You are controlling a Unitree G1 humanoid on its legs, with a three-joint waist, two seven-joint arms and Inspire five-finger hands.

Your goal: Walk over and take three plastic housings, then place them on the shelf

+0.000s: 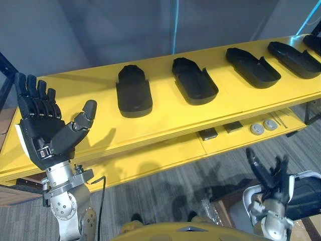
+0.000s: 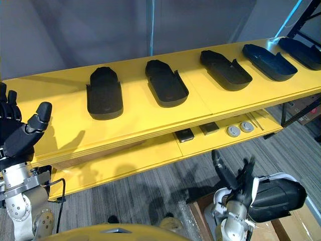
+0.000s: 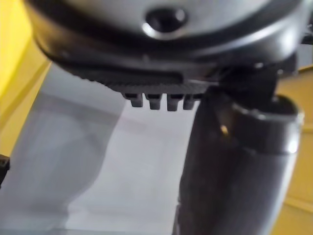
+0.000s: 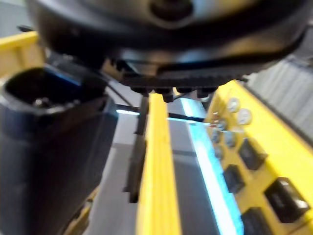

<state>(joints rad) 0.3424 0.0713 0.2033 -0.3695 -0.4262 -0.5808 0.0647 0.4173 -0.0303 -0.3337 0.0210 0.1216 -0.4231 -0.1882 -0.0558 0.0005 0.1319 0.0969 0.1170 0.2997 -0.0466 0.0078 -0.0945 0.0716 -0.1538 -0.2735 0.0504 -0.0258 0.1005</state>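
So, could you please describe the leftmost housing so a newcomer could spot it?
On the top yellow shelf lies a row of black plastic housings. The leftmost housing sits at the row's end nearest the raised left hand. It lies open side up; its neighbours show hollow insides too.

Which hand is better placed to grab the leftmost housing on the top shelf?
Left: the left hand is raised, open, at shelf height near the leftmost housing; the right hand hangs low, below the shelf.

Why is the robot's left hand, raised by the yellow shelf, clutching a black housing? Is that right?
No. The left hand is raised by the yellow shelf, but open and empty, as the left eye view shows.
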